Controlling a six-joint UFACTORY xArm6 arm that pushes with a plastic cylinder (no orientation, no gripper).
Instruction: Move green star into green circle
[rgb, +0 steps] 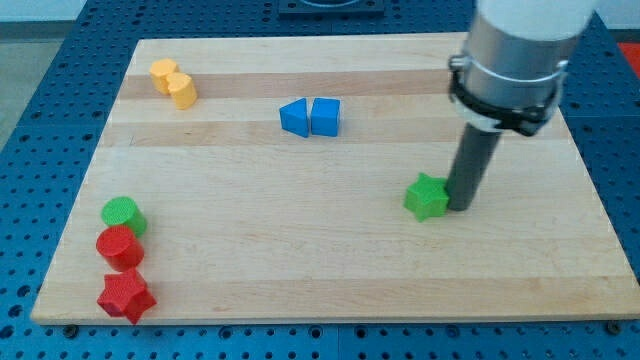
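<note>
The green star (427, 196) lies on the wooden board (300, 260), right of centre. The green circle (122, 214), a round block, sits near the view's left edge, far from the star. My tip (460, 207) is at the star's right side, touching or nearly touching it. The rod rises from there to the arm's grey body at the view's top right.
A red circle (120, 246) sits just below the green circle, and a red star (126, 295) below that. Two yellow blocks (173, 82) lie at the top left. Two blue blocks (310, 117) lie side by side at the top centre.
</note>
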